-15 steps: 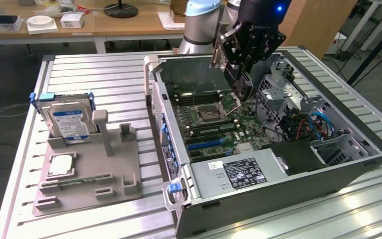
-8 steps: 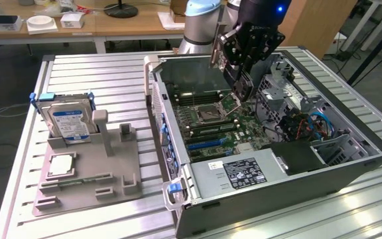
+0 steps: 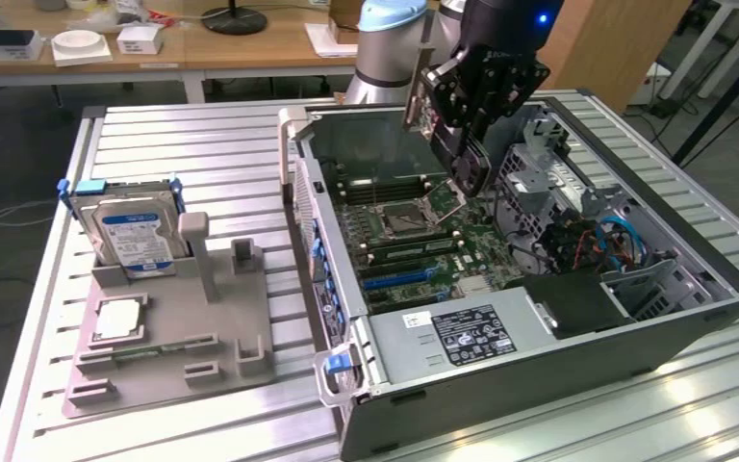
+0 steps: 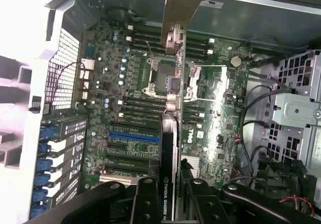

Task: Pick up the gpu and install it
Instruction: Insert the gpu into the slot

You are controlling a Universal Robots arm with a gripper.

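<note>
My gripper hangs over the open computer case, shut on the gpu. The gpu is a thin black card held on edge, with its pale metal bracket towards the back wall of the case. In the wrist view the gpu runs edge-on from between the black fingers out over the green motherboard, and its bracket is at the far end. The card floats above the board, over the CPU socket. A blue expansion slot lies beside the card's line.
A grey parts holder sits on the slatted metal table at the exterior view's left, carrying a silver hard drive, a CPU and a memory stick. Drive cages and cables fill the case's right side.
</note>
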